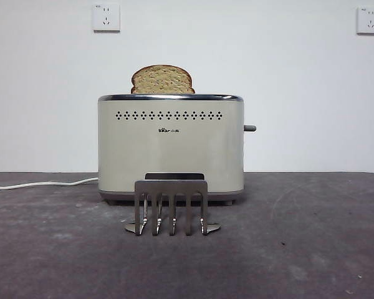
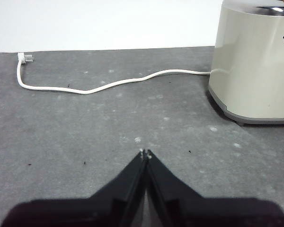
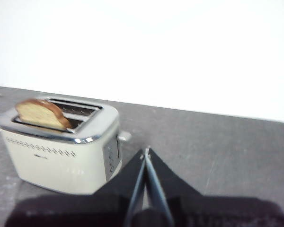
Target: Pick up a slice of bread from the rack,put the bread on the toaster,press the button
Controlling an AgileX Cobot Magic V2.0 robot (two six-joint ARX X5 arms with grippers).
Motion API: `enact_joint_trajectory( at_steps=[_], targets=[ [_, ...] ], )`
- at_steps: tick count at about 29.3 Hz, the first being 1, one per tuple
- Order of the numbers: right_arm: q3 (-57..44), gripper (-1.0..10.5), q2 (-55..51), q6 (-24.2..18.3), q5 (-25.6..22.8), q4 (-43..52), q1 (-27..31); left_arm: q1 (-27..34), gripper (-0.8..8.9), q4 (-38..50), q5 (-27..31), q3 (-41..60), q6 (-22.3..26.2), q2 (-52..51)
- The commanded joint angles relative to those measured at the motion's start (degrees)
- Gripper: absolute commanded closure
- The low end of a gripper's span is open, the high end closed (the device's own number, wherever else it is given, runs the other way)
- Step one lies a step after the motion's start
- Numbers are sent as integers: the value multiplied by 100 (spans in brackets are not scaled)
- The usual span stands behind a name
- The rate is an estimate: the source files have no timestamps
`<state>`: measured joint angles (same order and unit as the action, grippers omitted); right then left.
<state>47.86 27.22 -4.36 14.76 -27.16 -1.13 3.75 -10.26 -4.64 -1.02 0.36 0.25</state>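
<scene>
Both grippers were pinched tight with nothing in them. One, the right gripper (image 3: 146, 152), hung above the table on the right, near the toaster's (image 1: 170, 146) narrow side. Its tips pointed toward the button (image 1: 250, 128). That button was a small grey knob sticking out of the right end of the toaster. The left gripper (image 2: 145, 153) waited low over the table on the left, well apart from the toaster, near the white cord (image 2: 104, 84).

The slice of bread (image 1: 162, 80) sat in the toaster's near slot with its round top poking up. The rack (image 1: 172, 207) stood with no bread in it, just in front of the toaster.

So the next job looked like pressing the button. To do it well, the right gripper should come down from above onto the knob and push straight down. A sideways push could make the toaster slide.

The table (image 1: 311, 249) was dark grey and a bit scuffed, with pale spots. Behind it was a plain white wall (image 1: 287, 75) with two white sockets, one at top left (image 1: 106, 17) and one at top right (image 1: 369, 20). The cord's plug (image 2: 25, 58) lay loose on the table.
</scene>
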Motion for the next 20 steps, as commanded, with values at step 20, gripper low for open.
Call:
enact_joint_trajectory(
  at_steps=[20],
  targets=[
    [-4251,946,-2441,367,-636,1812,-7,13,817,11,9,83,-37,-13]
  ],
)
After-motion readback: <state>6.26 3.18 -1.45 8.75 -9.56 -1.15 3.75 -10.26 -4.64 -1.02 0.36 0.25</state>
